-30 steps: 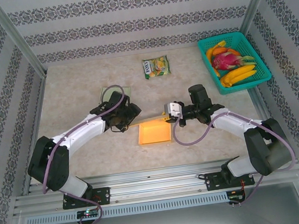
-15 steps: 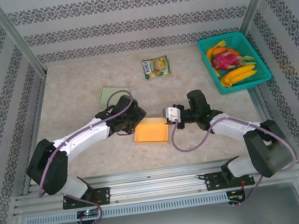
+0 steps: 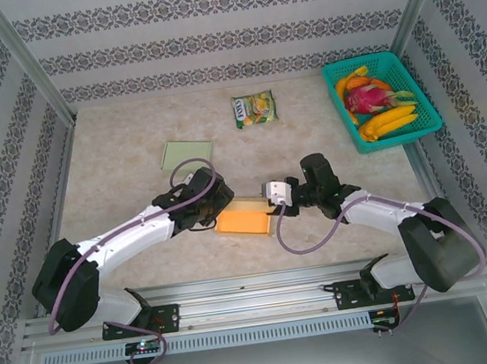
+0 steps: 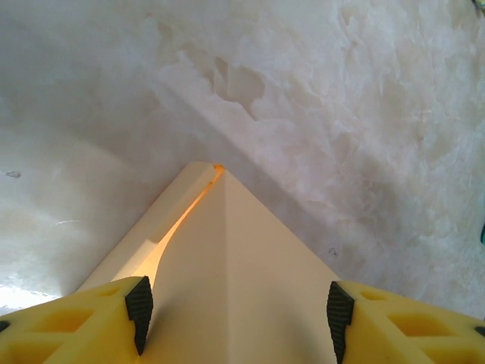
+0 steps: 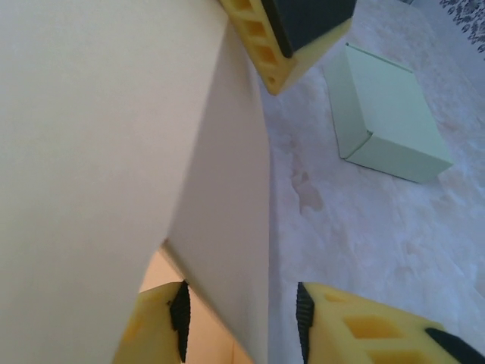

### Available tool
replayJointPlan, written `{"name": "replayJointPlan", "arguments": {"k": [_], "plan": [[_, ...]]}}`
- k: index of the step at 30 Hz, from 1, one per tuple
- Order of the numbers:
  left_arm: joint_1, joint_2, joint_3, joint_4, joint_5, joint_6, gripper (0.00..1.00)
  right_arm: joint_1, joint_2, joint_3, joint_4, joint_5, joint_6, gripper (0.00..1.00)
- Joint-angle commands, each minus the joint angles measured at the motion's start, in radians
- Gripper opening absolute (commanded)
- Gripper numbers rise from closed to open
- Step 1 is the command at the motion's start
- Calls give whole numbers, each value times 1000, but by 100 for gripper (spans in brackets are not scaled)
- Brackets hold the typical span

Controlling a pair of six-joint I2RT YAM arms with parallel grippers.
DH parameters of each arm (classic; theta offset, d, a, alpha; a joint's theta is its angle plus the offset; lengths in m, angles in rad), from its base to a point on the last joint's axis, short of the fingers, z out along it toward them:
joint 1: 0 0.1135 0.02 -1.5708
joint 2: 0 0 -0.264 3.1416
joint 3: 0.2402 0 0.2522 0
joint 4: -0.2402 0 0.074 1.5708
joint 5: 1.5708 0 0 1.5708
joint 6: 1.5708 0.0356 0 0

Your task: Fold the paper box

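Note:
The paper box (image 3: 244, 219), yellow-orange, lies on the table between my two arms, with its lid raised and most of the inside open to view. My left gripper (image 3: 219, 205) is at the box's left end. In the left wrist view its jaws (image 4: 239, 315) stand wide apart over a cream creased panel of the box (image 4: 242, 265), and an orange slit shows along the left seam. My right gripper (image 3: 269, 202) is at the right end, open (image 5: 241, 318) around a cream box wall (image 5: 227, 227), with a clear gap to the right pad. The left gripper's finger (image 5: 292, 30) shows beyond that wall.
A flat pale green box (image 3: 187, 152) (image 5: 390, 121) lies behind the left gripper. A snack packet (image 3: 254, 109) sits at the back centre. A teal basket (image 3: 366, 61) of fruit stands at the back right. The table's near edge is a short way in front of the yellow box.
Both grippers and the box have moved toward the near edge. The raised lid now hides a little more of the orange interior. My right gripper opened off the box wall; the left jaws narrowed a little.

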Motion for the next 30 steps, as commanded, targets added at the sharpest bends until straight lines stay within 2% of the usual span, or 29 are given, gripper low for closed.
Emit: {"name": "replayJointPlan", "arguments": {"k": [1,4,6,12,18,23,27,30], "plan": [[-21,-34,-41,-5,-60,-44,63,29,-52,-23,-7,50,36,45],[-30,-33,-62,12,-66,-60,62,50,-88,-50,-9,102,64,46],[-43,-31,-65,12,-82,-68,61,68,-119,-75,-9,145,78,51],[-91,-13,-63,7,-126,-90,60,118,-243,-141,-12,310,159,52],[-130,-11,-66,-24,-205,-114,60,143,-397,-220,-9,423,252,61],[-136,-11,-72,-51,-248,-135,60,146,-480,-280,-18,469,288,62],[-138,-16,-75,-64,-280,-147,60,147,-518,-298,-33,560,352,63],[-139,-12,-80,-58,-279,-146,61,159,-581,-274,-115,621,425,61]]}}
